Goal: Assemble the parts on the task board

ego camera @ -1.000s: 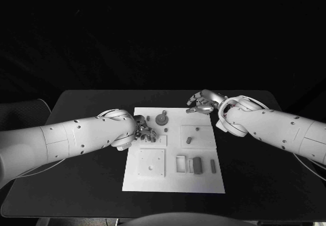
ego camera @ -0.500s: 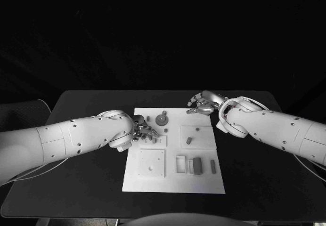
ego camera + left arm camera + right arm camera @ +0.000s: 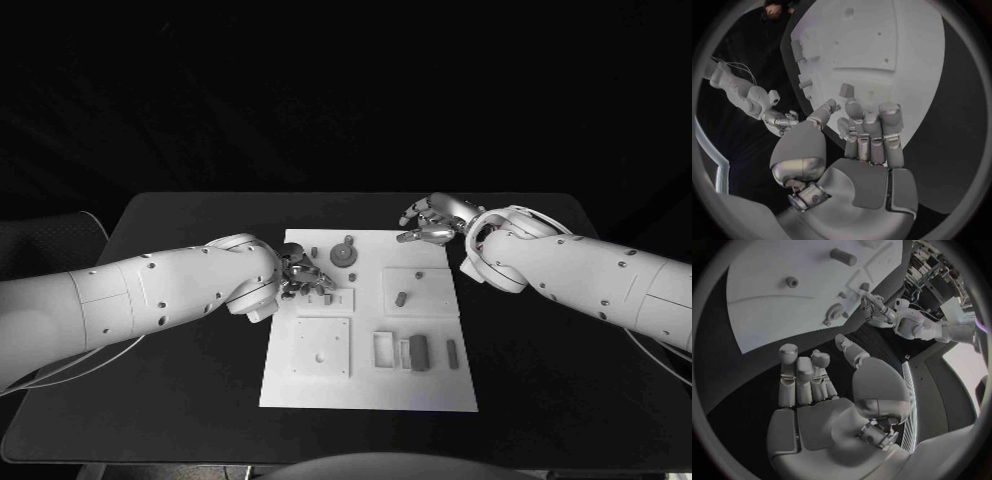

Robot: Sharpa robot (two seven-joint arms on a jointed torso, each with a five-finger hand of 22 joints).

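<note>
Left hand [image 3: 300, 279] hovers by a small part [image 3: 846, 90] on the task board [image 3: 369, 385]; right hand [image 3: 431, 220] hovers beside the board's far corner, fingers [image 3: 804, 374] curled together, holding nothing.

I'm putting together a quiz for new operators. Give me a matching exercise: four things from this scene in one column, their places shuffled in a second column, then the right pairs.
Things:
1. left robot hand
2. right robot hand
3. round part
4. dark block

Places:
A. lying in the near half of the board, right of middle
B. at the board's far right corner
C. over the board's left edge
D. lying on the board near its far edge

Pairs: 1-C; 2-B; 3-D; 4-A
</note>
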